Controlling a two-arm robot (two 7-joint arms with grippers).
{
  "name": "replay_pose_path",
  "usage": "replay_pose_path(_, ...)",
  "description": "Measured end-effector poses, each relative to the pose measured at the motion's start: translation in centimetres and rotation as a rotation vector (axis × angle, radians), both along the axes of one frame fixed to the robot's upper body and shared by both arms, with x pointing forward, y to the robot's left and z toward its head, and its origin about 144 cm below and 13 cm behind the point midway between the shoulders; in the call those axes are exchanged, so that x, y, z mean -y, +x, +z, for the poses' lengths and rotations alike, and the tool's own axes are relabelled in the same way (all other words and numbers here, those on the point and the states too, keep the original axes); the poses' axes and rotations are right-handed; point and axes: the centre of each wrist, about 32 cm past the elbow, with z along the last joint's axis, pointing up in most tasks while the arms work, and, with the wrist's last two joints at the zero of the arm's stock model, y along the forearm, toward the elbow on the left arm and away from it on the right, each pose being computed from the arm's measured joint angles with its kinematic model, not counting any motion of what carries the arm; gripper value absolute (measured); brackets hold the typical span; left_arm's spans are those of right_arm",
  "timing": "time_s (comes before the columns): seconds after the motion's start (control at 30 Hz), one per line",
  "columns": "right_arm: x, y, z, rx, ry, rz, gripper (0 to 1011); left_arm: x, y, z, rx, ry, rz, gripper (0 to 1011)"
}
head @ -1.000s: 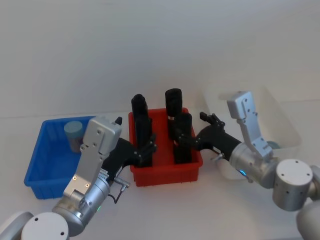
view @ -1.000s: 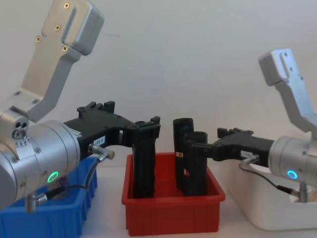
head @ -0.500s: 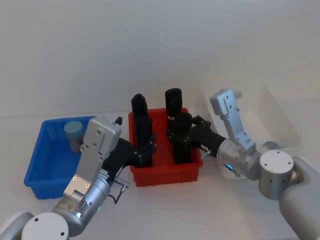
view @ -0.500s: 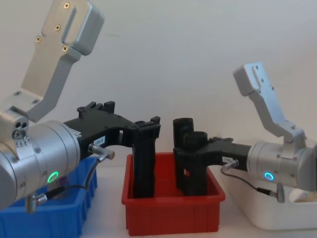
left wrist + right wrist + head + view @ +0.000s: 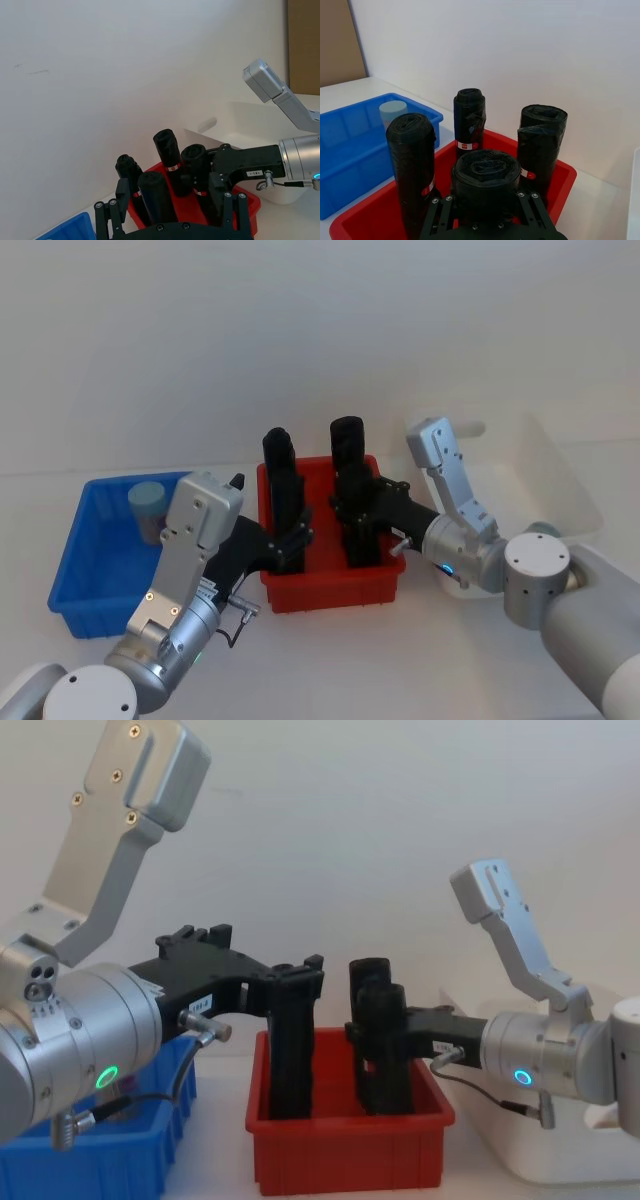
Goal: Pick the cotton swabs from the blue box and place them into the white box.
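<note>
One cotton swabs jar [image 5: 147, 508], clear with a pale blue lid, stands in the far part of the blue box [image 5: 95, 595] at the left. In the right wrist view the jar [image 5: 393, 112] shows beyond the black rolls. The white box [image 5: 565, 475] stands at the right. My left gripper [image 5: 290, 540] hangs open over the red bin, its fingers either side of the front left black roll [image 5: 152, 195]. My right gripper [image 5: 358, 520] reaches in from the right and is closing on the front right black roll [image 5: 485, 180].
A red bin [image 5: 330, 590] stands between the two boxes and holds several tall upright black rolls. Both grippers sit among them. A white wall rises close behind the table. Bare table lies in front of the bins.
My right arm has swung left from beside the white box into the red bin, its gripper now at the front right roll. The left arm has not moved.
</note>
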Motion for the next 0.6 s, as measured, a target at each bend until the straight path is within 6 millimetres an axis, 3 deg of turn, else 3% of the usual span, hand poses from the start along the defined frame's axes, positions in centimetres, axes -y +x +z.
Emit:
replay_pose_path(0.3,-0.1,0.3,1.1,0.05,0.04,0.003,483,0.0,0.0,0.0,0.0,0.0,0.0,1004)
replay_pose_path(0.6,0.1,-1.0,3.4,0.128,0.106,-0.012,446,0.0,0.0,0.0,0.0,0.0,0.0,1004)
